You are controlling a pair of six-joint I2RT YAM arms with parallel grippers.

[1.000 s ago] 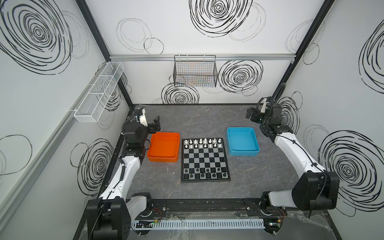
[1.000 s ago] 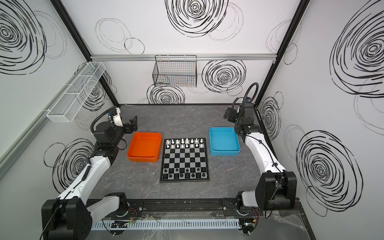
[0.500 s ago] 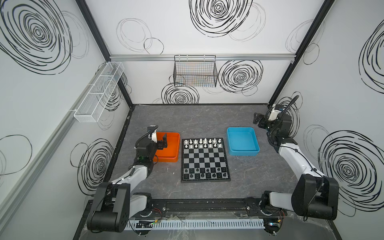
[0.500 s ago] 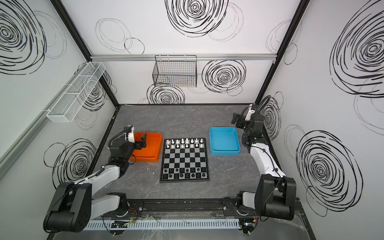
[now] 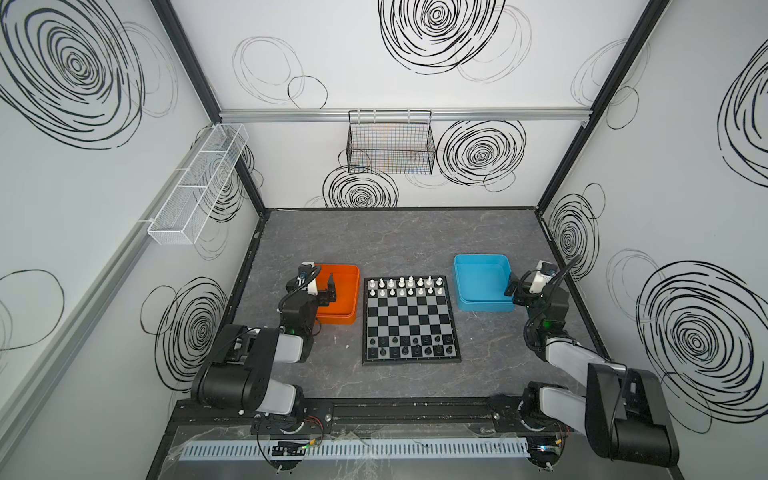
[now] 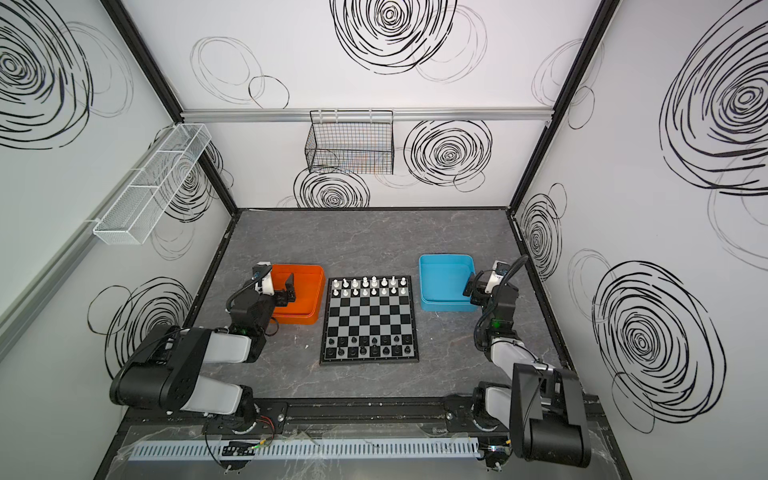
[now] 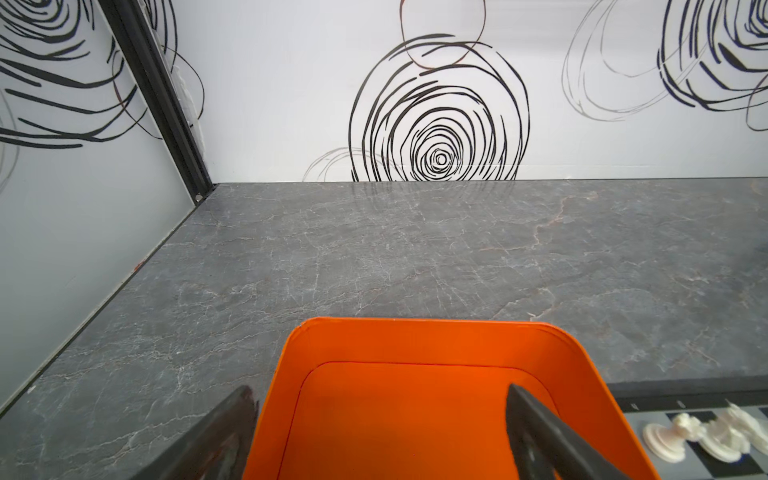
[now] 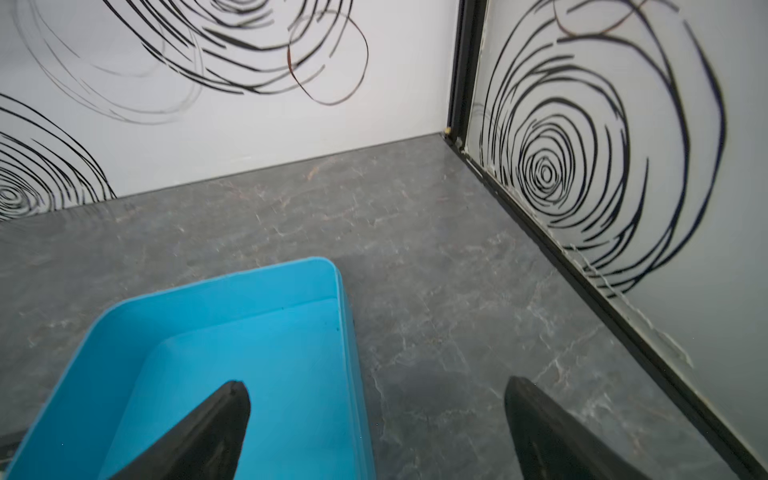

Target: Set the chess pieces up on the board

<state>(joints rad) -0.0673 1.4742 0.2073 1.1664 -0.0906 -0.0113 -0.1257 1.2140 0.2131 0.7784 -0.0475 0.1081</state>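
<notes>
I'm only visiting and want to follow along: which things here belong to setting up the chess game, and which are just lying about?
Part of the job: board; white chess pieces, far rows; black chess pieces, near rows.
Lying about: orange tray; blue tray; black wire basket on back wall; white mesh shelf on left wall.

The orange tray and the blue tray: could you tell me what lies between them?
The board lies between them, white chess pieces on its far rows, black chess pieces nearer; both top views show it.
</notes>
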